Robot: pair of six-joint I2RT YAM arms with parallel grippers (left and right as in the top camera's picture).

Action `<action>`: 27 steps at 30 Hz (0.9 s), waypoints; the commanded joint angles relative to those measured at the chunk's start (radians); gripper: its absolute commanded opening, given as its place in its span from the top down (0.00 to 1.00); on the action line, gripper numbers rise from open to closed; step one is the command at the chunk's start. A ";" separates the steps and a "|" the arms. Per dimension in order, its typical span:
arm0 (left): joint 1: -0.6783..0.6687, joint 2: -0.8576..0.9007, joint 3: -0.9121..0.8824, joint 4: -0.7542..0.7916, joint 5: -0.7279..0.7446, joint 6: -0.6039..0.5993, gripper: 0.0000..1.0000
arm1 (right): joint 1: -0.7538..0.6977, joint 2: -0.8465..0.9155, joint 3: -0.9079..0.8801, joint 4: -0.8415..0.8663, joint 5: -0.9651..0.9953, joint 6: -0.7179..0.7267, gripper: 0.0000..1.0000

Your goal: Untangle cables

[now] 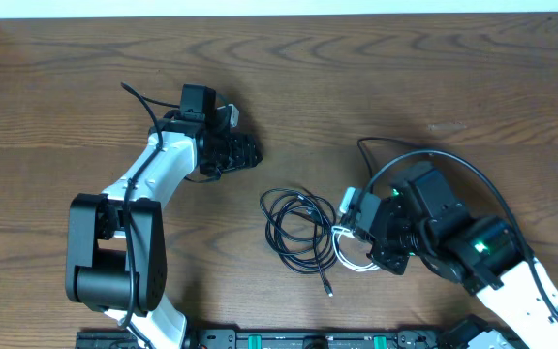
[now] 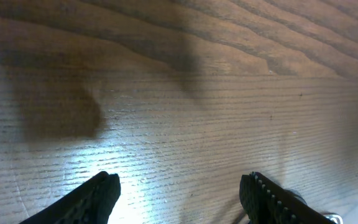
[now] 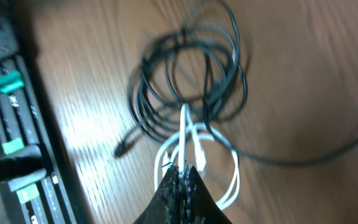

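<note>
Right wrist: right pincer [image 3: 183, 169] grips white cable [image 3: 235, 168] beside black cables [image 3: 242, 81]; left pincer [image 2: 179, 186] released, well apart.

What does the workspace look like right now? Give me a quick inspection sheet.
Surface: wooden table, brown grain.
Job's things: black cable coil lies loose near the centre; white cable is looped at the coil's edge and overlaps it.
Clutter: nothing seen.
Grippers: left end effector open over bare wood; right end effector shut on white cable.
Cables: thick arm wires arch off the arms.
Surroundings: black rail with green parts along the near edge.
</note>
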 commanded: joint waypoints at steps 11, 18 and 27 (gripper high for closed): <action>0.002 0.010 -0.013 -0.006 -0.013 -0.010 0.33 | -0.002 0.198 -0.009 -0.079 0.214 0.300 0.80; 0.002 0.010 -0.013 -0.006 -0.013 -0.010 0.33 | -0.002 0.267 -0.009 -0.088 0.187 0.411 0.59; 0.002 0.010 -0.013 0.002 -0.013 -0.010 0.33 | -0.002 0.324 -0.061 -0.074 0.110 0.523 0.60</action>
